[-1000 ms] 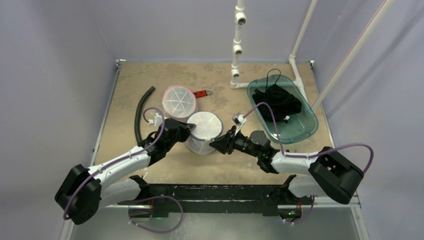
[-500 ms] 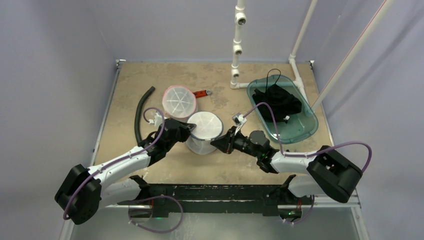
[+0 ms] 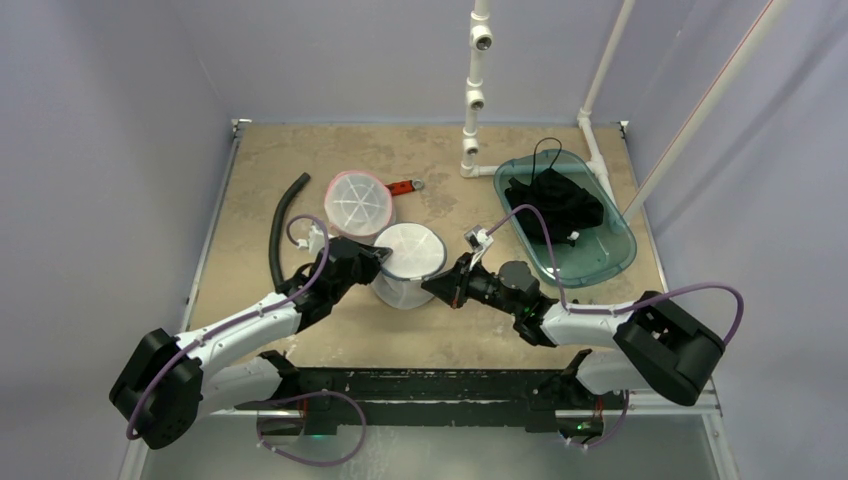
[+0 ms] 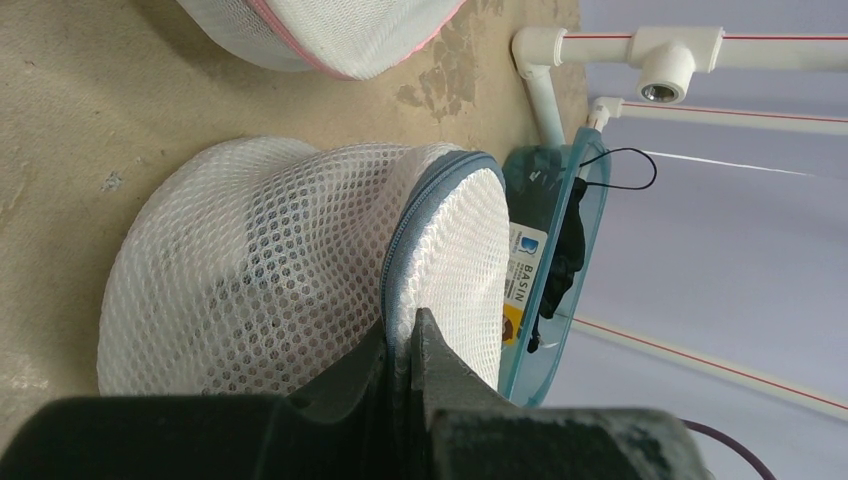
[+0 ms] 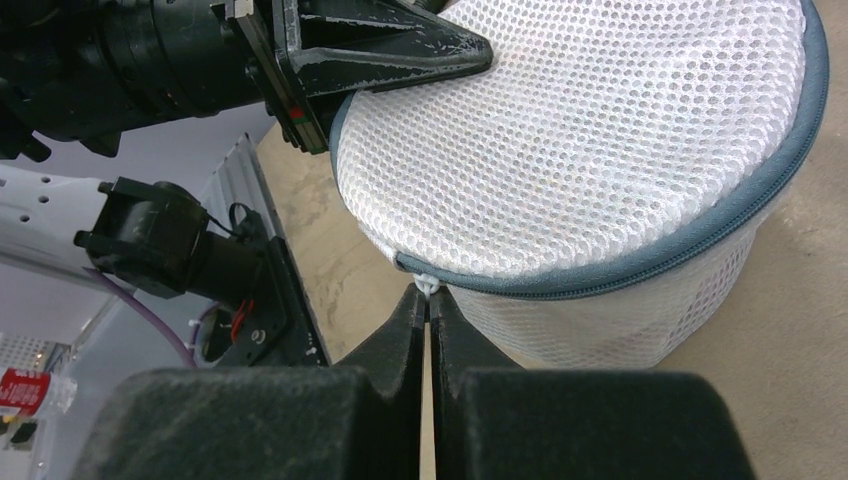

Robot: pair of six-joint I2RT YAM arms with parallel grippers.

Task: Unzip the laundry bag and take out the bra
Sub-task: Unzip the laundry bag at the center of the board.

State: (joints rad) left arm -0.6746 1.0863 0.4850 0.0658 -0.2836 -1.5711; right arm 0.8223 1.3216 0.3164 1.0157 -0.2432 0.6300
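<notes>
1. While the white mesh laundry bag (image 3: 408, 262) is standing upright near the middle of the table (image 3: 300, 150), both arms are reaching in to it from opposite sides.
2. The left gripper (image 4: 402, 335) is gripping the bag's top rim on its left side, with its fingers pressed together on the grey-blue zipper (image 4: 398, 245) seam.
3. The right gripper (image 5: 428, 300) is meeting the bag at the near right of the rim, with its fingers clamped on the small white zipper pull (image 5: 428, 284).
4. The zipper is lying shut along every stretch of the lid's edge that the two wrist views show.
5. Whatever is lying inside is blurring behind the mesh, so the bra cannot be made out.
6. A second mesh bag with pink trim (image 3: 357, 200) is sitting just behind and to the left, with a red-handled tool (image 3: 403, 186) beside it and a black hose (image 3: 280, 225) curving along the left.
7. A teal basin (image 3: 610, 262) is holding dark fabric (image 3: 553, 203) at the right, near a white pipe frame (image 3: 474, 95).
</notes>
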